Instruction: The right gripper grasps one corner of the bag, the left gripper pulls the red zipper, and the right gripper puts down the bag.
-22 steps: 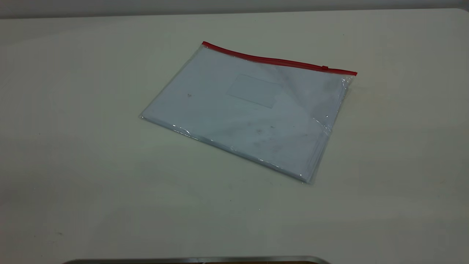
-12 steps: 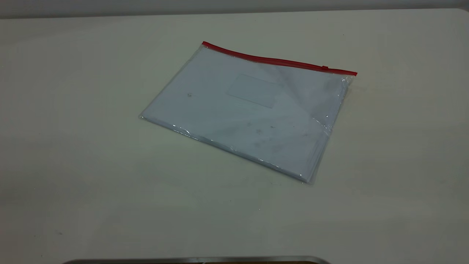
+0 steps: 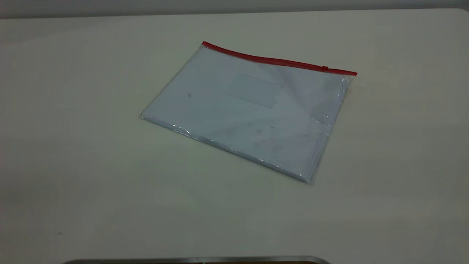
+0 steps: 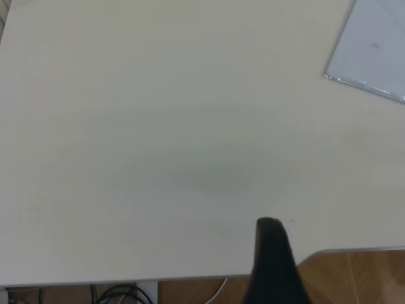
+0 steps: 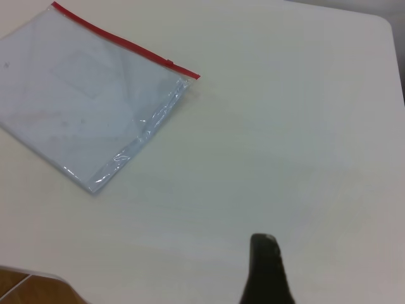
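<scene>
Both pincers clear of bag [image 3: 249, 110]

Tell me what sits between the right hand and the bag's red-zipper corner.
Nothing: in the right wrist view only bare table separates the right hand from the corner of the bag.

Exterior cam: raised, angled down on the table [image 3: 73, 165], mid-range, whole bag [image 3: 245, 110] in frame, red zipper [image 3: 278, 61] on the bag's far edge. Left wrist cam: high over bare table, well off the bag, catches only one plain corner [image 4: 373, 50]; one dark fingertip [image 4: 272, 266] intrudes. Right wrist cam: high, beside the bag's zipper-end corner [image 5: 193, 76], nearly whole bag visible. All three views share the bag.
</scene>
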Available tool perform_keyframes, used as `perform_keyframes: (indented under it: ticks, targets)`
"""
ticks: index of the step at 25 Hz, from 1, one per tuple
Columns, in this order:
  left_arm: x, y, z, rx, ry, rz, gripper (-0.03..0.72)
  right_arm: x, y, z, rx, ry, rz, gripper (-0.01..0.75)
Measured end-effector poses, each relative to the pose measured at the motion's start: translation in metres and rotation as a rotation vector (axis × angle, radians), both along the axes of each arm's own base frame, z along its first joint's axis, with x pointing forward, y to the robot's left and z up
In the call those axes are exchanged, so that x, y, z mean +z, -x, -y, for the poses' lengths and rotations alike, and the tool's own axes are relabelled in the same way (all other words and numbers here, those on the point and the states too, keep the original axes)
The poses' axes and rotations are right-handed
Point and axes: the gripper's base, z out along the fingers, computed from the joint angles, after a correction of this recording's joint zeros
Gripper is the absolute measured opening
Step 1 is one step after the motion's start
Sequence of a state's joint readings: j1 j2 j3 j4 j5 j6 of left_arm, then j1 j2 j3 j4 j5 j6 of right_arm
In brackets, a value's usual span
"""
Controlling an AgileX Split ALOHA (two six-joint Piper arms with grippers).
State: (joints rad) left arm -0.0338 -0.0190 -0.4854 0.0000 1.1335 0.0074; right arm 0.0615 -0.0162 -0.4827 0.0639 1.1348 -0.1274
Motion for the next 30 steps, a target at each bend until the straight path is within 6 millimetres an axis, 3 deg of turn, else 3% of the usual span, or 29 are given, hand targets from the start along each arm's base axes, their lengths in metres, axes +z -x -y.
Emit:
perform_keyframes:
  ticks: [20, 25, 30]
  targets:
    - [0.001, -0.005, -0.001, 0.017, 0.001, -0.038, 0.586, 0.0, 0.0, 0.0, -0.007, -0.01, -0.001, 0.578]
    - [0.018, -0.043, -0.002, 0.052, -0.01, -0.139, 0.586, 0.012, -0.006, 0.0, -0.069, -0.111, 0.031, 0.578]
    - [0.045, -0.106, 0.0, 0.045, -0.019, -0.212, 0.586, 0.04, -0.04, -0.002, -0.087, -0.137, 0.006, 0.578]
